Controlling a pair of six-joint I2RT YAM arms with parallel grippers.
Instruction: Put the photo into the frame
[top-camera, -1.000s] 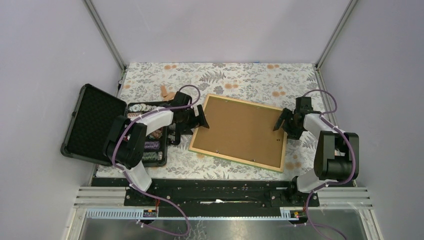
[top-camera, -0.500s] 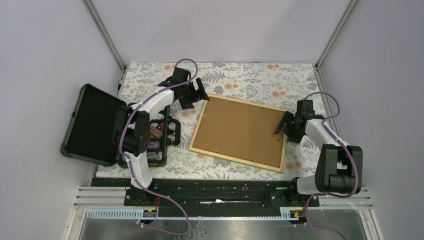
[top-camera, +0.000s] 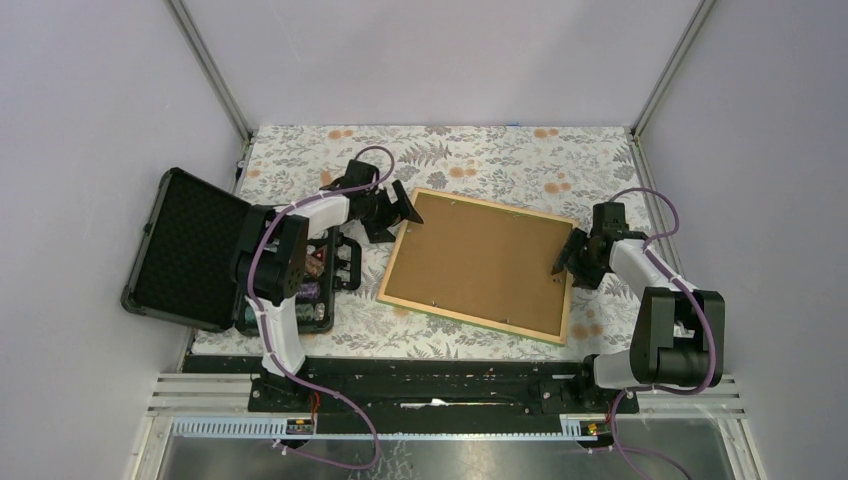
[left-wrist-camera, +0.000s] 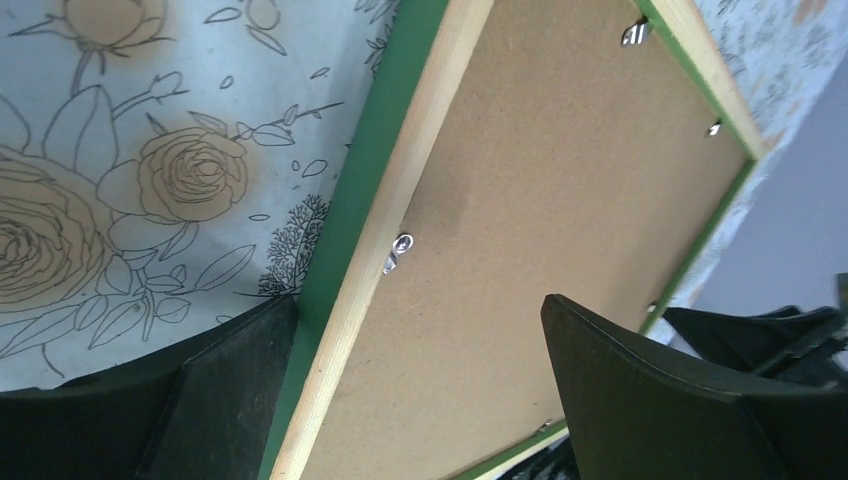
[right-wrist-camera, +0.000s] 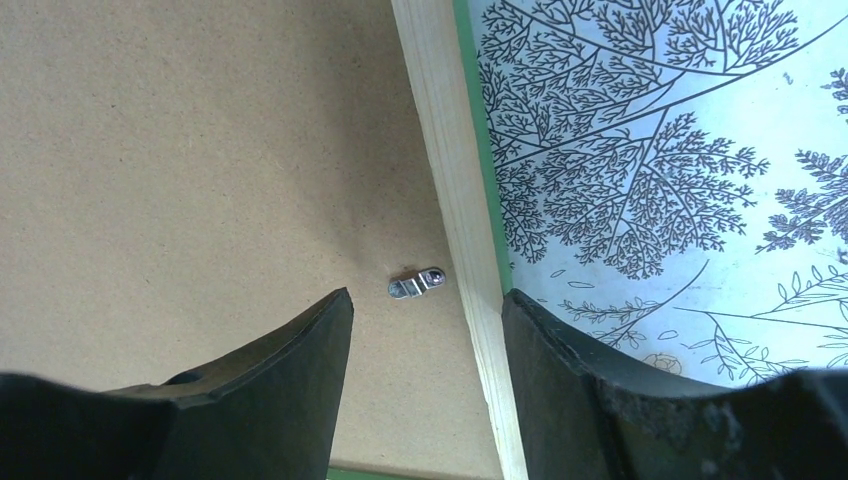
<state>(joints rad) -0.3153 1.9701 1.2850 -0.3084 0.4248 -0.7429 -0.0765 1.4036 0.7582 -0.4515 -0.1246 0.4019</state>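
Seen from above, two robot arms rise from the near edge of a counter (top-camera: 480, 160) covered in a floral print. The frame (top-camera: 470, 319) lies flat in the middle of the counter, between the arms. It is back side up and turned slightly askew. Its light wood rail surrounds a plain brown backing board (top-camera: 480, 260), and a sliver of green shows along its outer edge.

At the frame's right side, the right gripper (top-camera: 570, 270) points down over the rail. In the wrist view its black fingers (right-wrist-camera: 290, 380) are spread apart, pinching nothing. One finger is over the backing board and the other just outside the wood rail. A small metal tab (right-wrist-camera: 415, 285) lies in the gap between them. Whether the tips touch the frame cannot be told.

Farther back, at the frame's far left corner, the left gripper (top-camera: 400, 212) has its fingers (left-wrist-camera: 650, 400) spread wide and holds nothing. They straddle the frame's left rail, where another metal tab (left-wrist-camera: 397, 250) sits.

At the counter's left edge an open black case (top-camera: 185, 250) lies with its lid leaning outward and poker chips (top-camera: 305, 290) in its tray.
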